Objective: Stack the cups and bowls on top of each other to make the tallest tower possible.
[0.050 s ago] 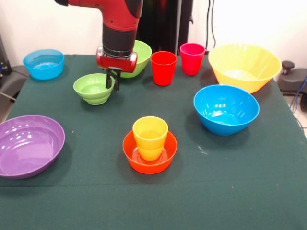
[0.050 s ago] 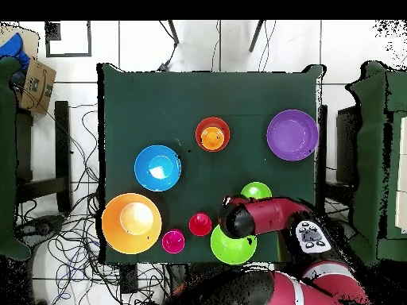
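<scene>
A yellow-orange cup (image 1: 150, 136) stands inside a small orange bowl (image 1: 128, 152) at the table's middle front; together they form the tower (image 2: 212, 133). My gripper (image 1: 114, 80) hangs at the right rim of a small green bowl (image 1: 91, 90), which rests on the cloth. Just behind the arm sits a larger green bowl (image 1: 142, 53). A red cup (image 1: 163, 68) and a pink-magenta cup (image 1: 192, 58) stand upright side by side at the back. In the overhead view the arm's wrist (image 2: 237, 220) covers the gripper, beside the small green bowl (image 2: 257, 191).
A big yellow bowl (image 1: 244, 64) sits back right, with a blue bowl (image 1: 225, 109) in front of it. A light blue bowl (image 1: 43, 63) is at the back left corner. A wide purple bowl (image 1: 29, 146) lies at the left edge.
</scene>
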`<state>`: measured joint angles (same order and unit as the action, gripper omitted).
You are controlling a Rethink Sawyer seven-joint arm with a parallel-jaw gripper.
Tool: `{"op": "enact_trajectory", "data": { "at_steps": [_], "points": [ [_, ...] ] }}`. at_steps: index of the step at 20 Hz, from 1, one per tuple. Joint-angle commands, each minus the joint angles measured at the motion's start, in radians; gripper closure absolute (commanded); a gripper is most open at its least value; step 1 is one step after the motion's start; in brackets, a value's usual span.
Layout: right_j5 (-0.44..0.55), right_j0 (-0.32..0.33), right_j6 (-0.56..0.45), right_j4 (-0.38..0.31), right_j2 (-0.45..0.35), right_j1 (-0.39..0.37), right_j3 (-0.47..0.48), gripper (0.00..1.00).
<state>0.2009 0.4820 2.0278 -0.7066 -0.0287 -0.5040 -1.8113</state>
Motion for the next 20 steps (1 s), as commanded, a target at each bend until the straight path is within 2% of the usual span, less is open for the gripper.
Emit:
{"op": "enact_trajectory", "data": {
  "at_steps": [1, 5, 10, 15, 20],
  "points": [
    [-0.021, 0.014, -0.025, -0.051, -0.089, 0.086, 0.071, 1.0],
    [-0.026, 0.024, -0.028, -0.055, -0.09, 0.084, 0.065, 1.0],
    [0.005, 0.085, -0.066, -0.035, -0.152, 0.069, 0.037, 1.0],
    [0.162, 0.093, -0.109, 0.052, -0.219, -0.048, 0.006, 1.0],
    [0.247, 0.044, -0.063, 0.113, -0.231, -0.076, 0.067, 1.0]
  ]
}}
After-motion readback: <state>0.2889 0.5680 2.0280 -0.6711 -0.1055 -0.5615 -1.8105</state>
